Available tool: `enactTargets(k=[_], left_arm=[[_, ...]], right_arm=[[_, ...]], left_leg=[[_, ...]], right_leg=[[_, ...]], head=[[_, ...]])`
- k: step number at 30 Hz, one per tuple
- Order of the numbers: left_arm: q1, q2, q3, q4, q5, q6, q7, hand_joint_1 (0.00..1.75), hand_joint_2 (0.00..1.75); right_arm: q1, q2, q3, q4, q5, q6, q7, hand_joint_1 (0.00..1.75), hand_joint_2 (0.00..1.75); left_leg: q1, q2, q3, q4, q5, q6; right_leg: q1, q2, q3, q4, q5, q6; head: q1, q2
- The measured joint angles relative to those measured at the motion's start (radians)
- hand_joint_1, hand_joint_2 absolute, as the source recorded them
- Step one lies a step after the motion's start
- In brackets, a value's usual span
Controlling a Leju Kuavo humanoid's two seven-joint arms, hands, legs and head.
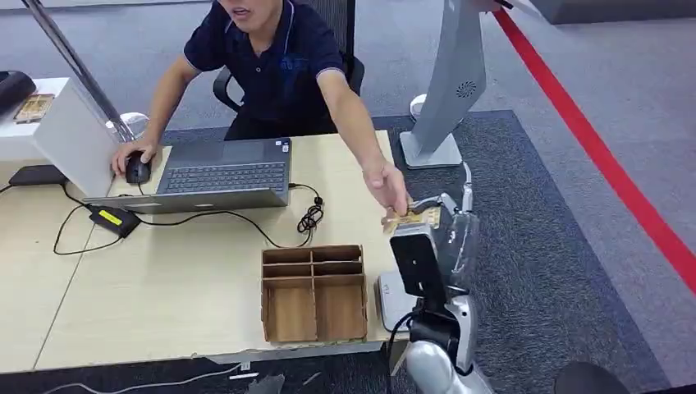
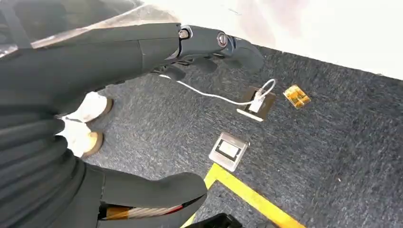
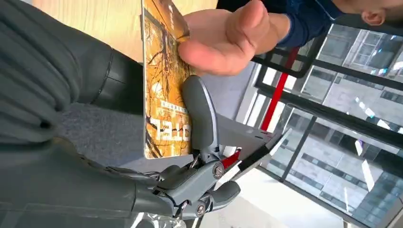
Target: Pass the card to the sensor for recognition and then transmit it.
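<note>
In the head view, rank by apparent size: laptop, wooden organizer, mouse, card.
Largest to smallest, as they look:
1. laptop
2. wooden organizer, somewhat smaller, though nearer the camera
3. card, partly covered by the person's hand
4. mouse, close to the card; unsure

The card (image 3: 164, 80) is a thin, flat rectangle printed in mottled golden yellow with dark, branch-like lines and pale block lettering near one short end. In the right wrist view it stands face-on between the right hand (image 3: 190, 156)'s thick thumb and a dark finger laid across its printed face, while a person's hand (image 3: 223, 40) touches its far end with the fingertips. In the head view the card (image 1: 413, 219) is a small yellow patch just past the right edge of the table (image 1: 164, 287), with the person's hand (image 1: 389, 187) on it.
</note>
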Motion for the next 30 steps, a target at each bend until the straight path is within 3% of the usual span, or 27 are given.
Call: enactTargets(k=[4,5,6,13,22,30], left_arm=[[-0.004,-0.002,0.000,0.000,-0.004,-0.004,0.000,0.00,1.75],[-0.004,-0.002,0.000,0.000,-0.004,-0.005,-0.001,0.00,1.75],[-0.005,-0.002,0.000,0.000,-0.005,-0.005,-0.001,0.00,1.75],[-0.007,-0.002,0.000,0.000,-0.010,-0.010,-0.001,0.00,1.75],[-0.008,-0.002,0.004,0.000,-0.020,-0.017,-0.001,0.00,1.75],[-0.013,-0.002,0.009,0.000,-0.031,-0.028,0.001,0.00,1.75]], right_arm=[[-0.009,0.006,0.007,0.029,-0.001,0.000,-0.003,1.75,1.75],[-0.010,0.007,0.008,0.034,-0.002,0.000,-0.003,0.79,1.75],[-0.012,0.008,0.009,0.039,-0.003,0.000,-0.003,0.00,1.75],[-0.015,0.014,0.015,0.067,-0.010,0.000,0.000,0.00,1.75],[-0.030,-0.004,0.063,0.096,-0.102,0.025,0.095,0.00,1.75],[-0.036,-0.033,0.120,0.108,-0.144,0.071,0.125,0.00,1.75]], left_leg=[[0.000,0.000,0.000,0.000,0.000,0.000],[0.000,0.000,0.000,0.000,0.000,0.000],[0.000,0.000,0.000,0.000,0.000,0.000],[0.000,0.000,0.000,0.000,0.000,0.000],[0.000,0.000,0.000,0.000,0.000,0.000],[0.000,0.000,0.000,0.000,0.000,0.000]], right_leg=[[0.000,0.000,0.000,0.000,0.000,0.000],[0.000,0.000,0.000,0.000,0.000,0.000],[0.000,0.000,0.000,0.000,0.000,0.000],[0.000,0.000,0.000,0.000,0.000,0.000],[0.000,0.000,0.000,0.000,0.000,0.000],[0.000,0.000,0.000,0.000,0.000,0.000]], head=[[0.000,0.000],[0.000,0.000],[0.000,0.000],[0.000,0.000],[0.000,0.000],[0.000,0.000]])
